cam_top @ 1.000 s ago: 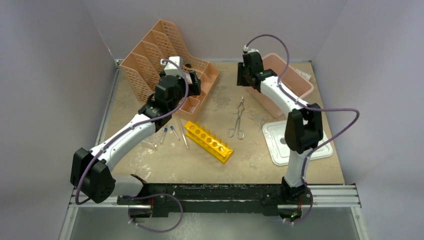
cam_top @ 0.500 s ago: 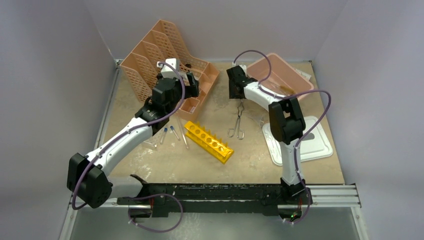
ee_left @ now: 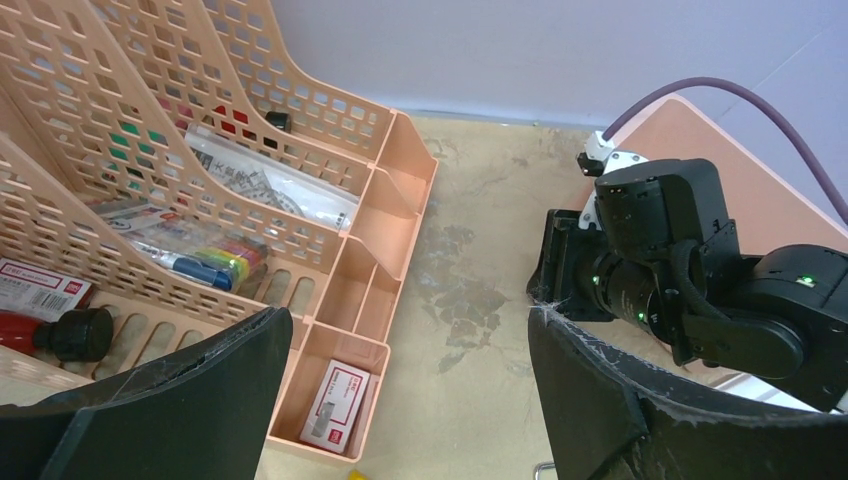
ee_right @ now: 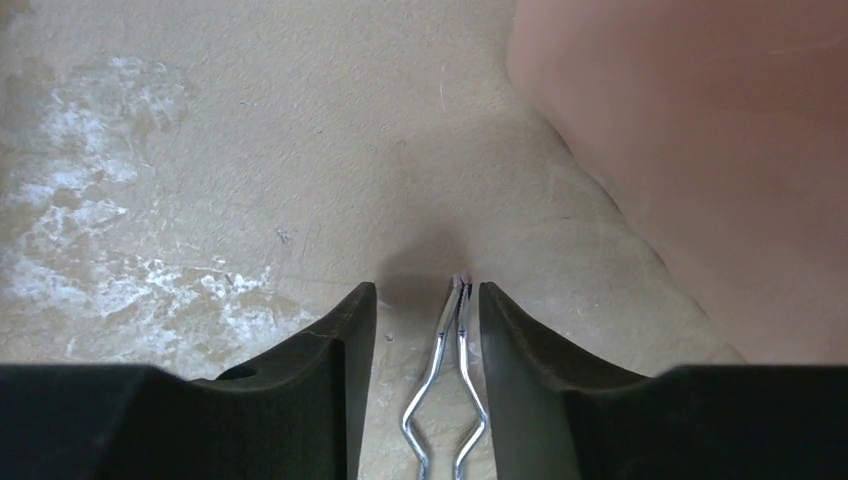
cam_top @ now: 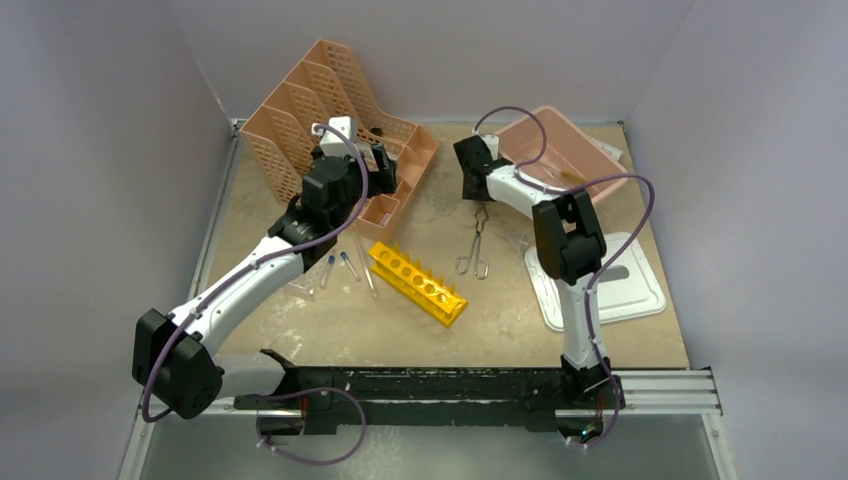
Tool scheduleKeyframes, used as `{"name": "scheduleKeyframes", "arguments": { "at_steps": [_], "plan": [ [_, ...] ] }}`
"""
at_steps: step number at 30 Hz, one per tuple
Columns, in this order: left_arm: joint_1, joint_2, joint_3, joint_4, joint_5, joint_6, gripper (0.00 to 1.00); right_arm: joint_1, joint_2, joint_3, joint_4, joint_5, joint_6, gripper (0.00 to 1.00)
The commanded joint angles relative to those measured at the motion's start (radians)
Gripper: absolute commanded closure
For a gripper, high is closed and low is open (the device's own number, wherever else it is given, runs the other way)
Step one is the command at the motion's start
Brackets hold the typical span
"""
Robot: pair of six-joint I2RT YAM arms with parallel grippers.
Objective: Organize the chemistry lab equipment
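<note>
**Tip of tongs point(ee_right: 447, 400) inside right end effector point(ee_right: 425, 297)**

Low over the worktop point(cam_top: 500, 310), the right end effector stood partly parted, one finger on either side of the silvery tongs' narrow tip, not pinching it. The tongs lay beside the pink tub point(cam_top: 560, 160). The left end effector point(ee_left: 410, 320) gaped wide, empty, above the peach organizer point(cam_top: 300, 110). The yellow rack point(cam_top: 417, 283) and blue-capped tubes point(cam_top: 338, 265) lay left of the tongs.

Right gripper point(ee_right: 425, 300) has been swung off the pink tub point(cam_top: 585, 150) and brought down to table level, its fingers now parted either side of the tongs' point(ee_right: 447, 400) far tip, while the left gripper point(ee_left: 410, 330) has been shifted slightly left.
</note>
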Motion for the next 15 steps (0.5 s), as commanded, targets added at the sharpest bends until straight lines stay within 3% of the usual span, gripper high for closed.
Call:
{"name": "scheduleKeyframes", "arguments": {
  "at_steps": [1, 15],
  "plan": [
    [0.001, -0.014, 0.006, 0.021, 0.010, -0.006, 0.13, -0.002, 0.028, -0.013, 0.027, 0.010, 0.029, 0.58],
    [0.001, -0.028, 0.003, -0.003, 0.008, -0.022, 0.13, -0.002, 0.018, -0.070, 0.118, -0.008, -0.016, 0.84]
  ]
}}
